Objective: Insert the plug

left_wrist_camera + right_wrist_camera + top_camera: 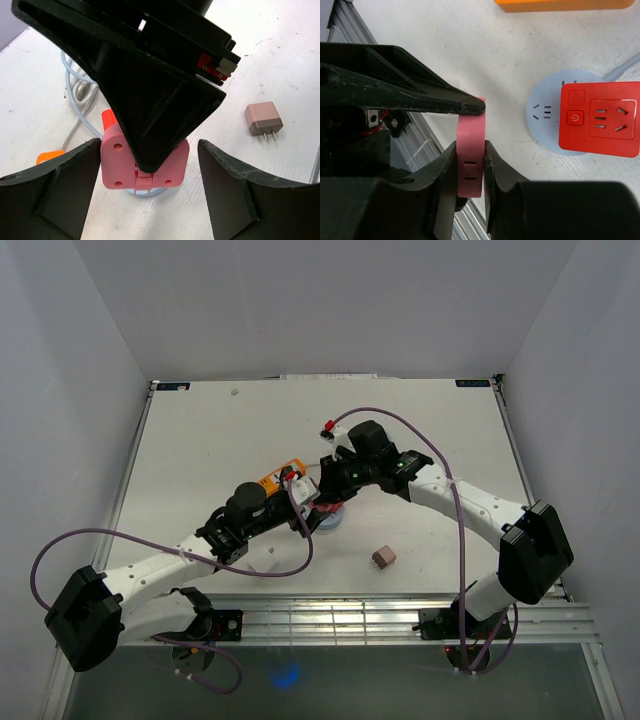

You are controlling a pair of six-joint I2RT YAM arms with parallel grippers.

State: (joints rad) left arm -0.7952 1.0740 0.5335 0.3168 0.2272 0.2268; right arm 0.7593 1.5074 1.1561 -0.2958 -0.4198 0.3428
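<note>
My right gripper (470,150) is shut on a flat pink plug block (470,131) with two slots in its edge. In the left wrist view the pink block (116,162) hangs with two small prongs pointing down, just above a round pale-blue socket base (150,193). A red socket cube (597,117) sits on that round base (545,112). My left gripper (148,165) is open, its fingers either side of the pink block. One left finger (420,95) touches the block's top edge. In the top view both grippers, left (303,505) and right (328,495), meet over the base (332,523).
A small brown two-prong charger (263,119) lies on the table to the right; it also shows in the top view (384,557). An orange box (281,476) lies behind the socket. A white cable (77,90) coils at the left. A metal rail runs along the near edge (400,620).
</note>
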